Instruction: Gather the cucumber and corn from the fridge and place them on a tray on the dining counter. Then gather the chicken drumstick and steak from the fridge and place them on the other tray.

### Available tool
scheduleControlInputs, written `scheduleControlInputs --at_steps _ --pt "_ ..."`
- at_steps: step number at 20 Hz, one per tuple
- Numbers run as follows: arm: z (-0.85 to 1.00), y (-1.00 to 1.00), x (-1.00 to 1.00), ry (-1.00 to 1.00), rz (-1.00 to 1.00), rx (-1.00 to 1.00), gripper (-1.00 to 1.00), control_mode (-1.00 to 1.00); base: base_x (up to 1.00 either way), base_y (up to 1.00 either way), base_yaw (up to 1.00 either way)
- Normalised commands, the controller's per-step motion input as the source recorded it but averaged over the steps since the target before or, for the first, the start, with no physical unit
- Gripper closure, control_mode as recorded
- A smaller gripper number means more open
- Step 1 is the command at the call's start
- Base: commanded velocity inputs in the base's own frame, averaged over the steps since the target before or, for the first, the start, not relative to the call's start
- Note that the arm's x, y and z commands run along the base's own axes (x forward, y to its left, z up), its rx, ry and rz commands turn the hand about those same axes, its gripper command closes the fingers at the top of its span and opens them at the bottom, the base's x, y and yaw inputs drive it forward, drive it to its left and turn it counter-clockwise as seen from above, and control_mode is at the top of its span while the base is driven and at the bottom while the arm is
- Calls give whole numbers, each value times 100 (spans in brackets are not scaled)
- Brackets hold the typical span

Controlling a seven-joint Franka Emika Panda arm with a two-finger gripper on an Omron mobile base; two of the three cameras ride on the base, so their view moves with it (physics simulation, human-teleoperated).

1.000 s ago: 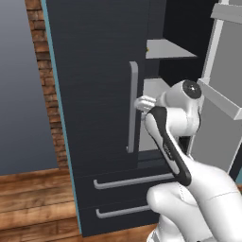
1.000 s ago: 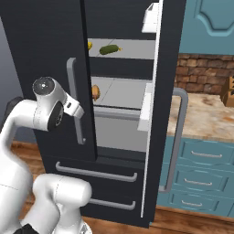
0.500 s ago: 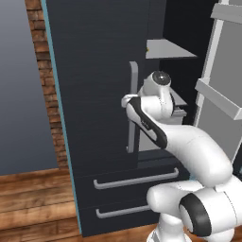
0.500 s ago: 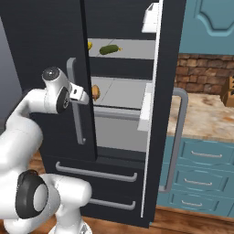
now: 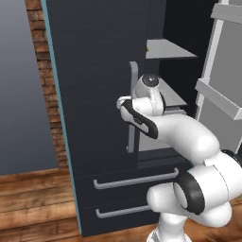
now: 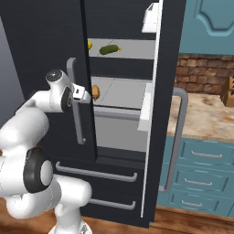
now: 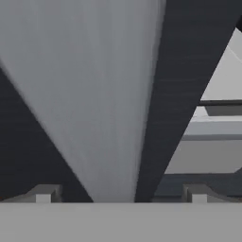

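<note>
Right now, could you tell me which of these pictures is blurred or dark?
Hand view: the handle is a soft grey blur, very close. Left base view: sharp, the fridge door flat and dark. Right base view: sharp, the shelves lit, cucumber clear.

A grey wall (image 5: 21, 94) stands at the left, meeting a strip of red-brown brick (image 5: 49, 90). The floor (image 5: 33, 203) is warm wood planking. On the far side, teal drawer cabinets (image 6: 203, 176) with silver handles carry a beige mottled stone bench (image 6: 201, 116), backed by a brick wall (image 6: 201, 68) under a teal upper cabinet (image 6: 208, 25).
</note>
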Motion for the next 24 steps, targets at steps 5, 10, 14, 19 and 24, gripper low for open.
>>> scheduleControlInputs --at_steps 5,10,14,19,24 --pt "-23 12 49 -5 0 0 -100 -100 0 0 0" --pt "-28 5 60 -1 0 0 100 -100 0 0 0" --pt "-10 24 13 0 0 0 100 -100 0 0 0" --pt "-5 72 -37 -2 0 0 100 -100 0 0 0" --pt "0 64 -33 0 0 0 100 -100 0 0 0"
